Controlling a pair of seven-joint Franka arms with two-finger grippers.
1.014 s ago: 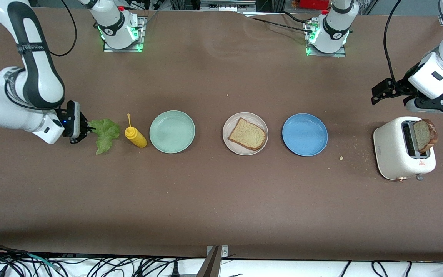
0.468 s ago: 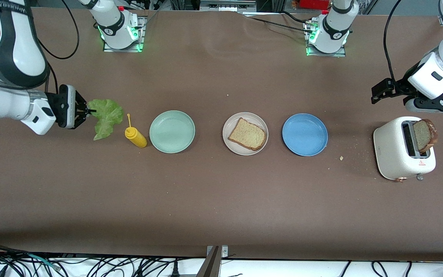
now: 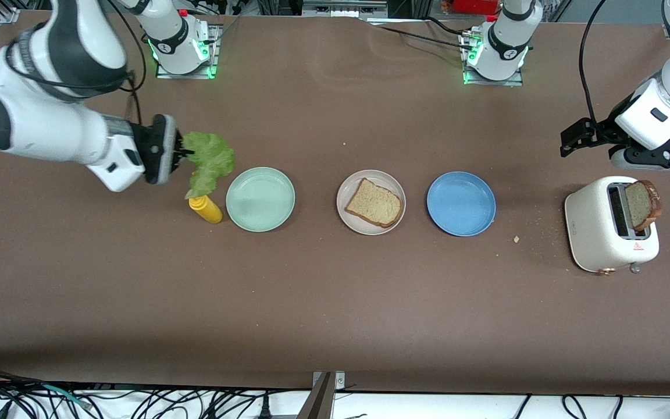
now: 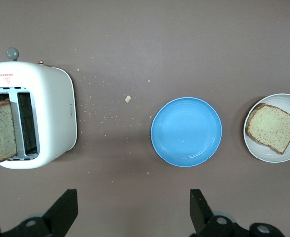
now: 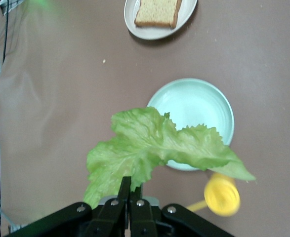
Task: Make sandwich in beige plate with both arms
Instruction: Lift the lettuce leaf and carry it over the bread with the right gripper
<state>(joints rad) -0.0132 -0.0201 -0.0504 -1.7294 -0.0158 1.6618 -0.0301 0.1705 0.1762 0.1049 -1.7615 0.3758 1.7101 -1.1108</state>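
Your right gripper (image 3: 181,152) is clenched on the stem edge of the crinkled green lettuce leaf (image 3: 209,160), carried in the air over the yellow squeeze bottle (image 3: 206,209), toward the middle of the brown table (image 3: 335,302). Carry it high over the mint-green plate (image 3: 260,199) and lower it flat onto the brown bread slice (image 3: 373,203) in the round beige plate (image 3: 344,189) at mid-table; let go only once the leaf rests. Your left gripper (image 3: 588,137) waits, fingers (image 4: 64,210) released, over the table beside the white toaster (image 3: 599,238), where a second bread slice (image 3: 641,203) stands. The leaf hides the bottle's nozzle, and the toaster slot hides the slice's lower part.
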